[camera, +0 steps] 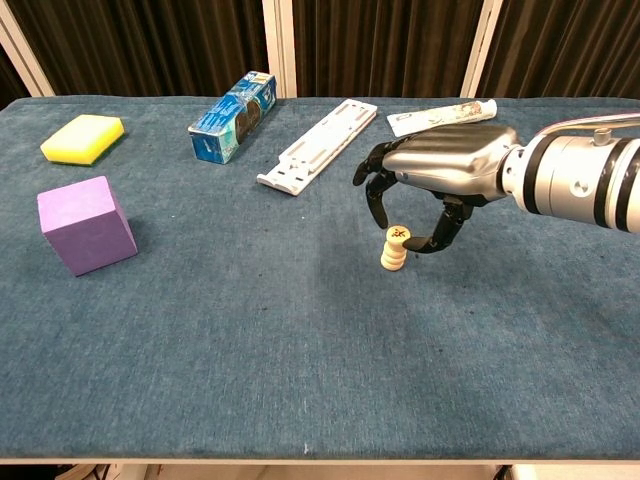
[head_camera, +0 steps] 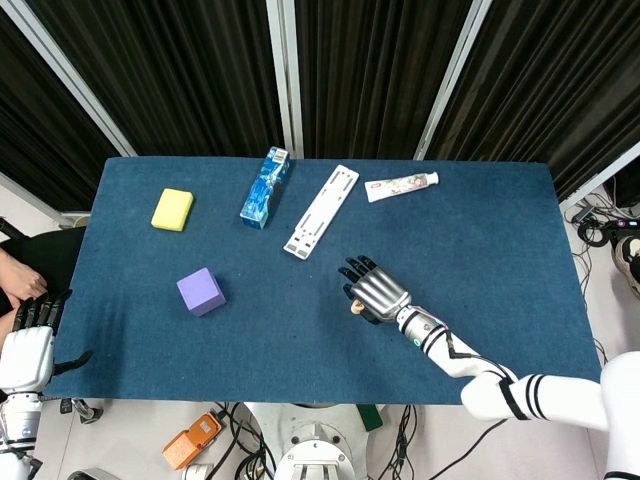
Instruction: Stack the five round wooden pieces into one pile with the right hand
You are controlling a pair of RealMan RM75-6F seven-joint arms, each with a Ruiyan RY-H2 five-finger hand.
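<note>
The round wooden pieces stand as one small upright pile (camera: pixel 394 250) on the blue table, right of its middle; in the head view only part of the pile (head_camera: pixel 355 308) shows beside the hand. My right hand (camera: pixel 440 172) (head_camera: pixel 376 290) hovers just over it. Its fingers (camera: pixel 378 198) curve down on the pile's left and the thumb on its right. A small gap shows on the left only, and nothing is held. My left hand (head_camera: pixel 30 340) hangs off the table's near left corner with its fingers extended, holding nothing.
A purple cube (camera: pixel 85 223) sits at the left and a yellow sponge (camera: pixel 83 137) behind it. Along the far side lie a blue box (camera: pixel 233 116), a white plastic strip (camera: pixel 318 144) and a toothpaste tube (camera: pixel 440 116).
</note>
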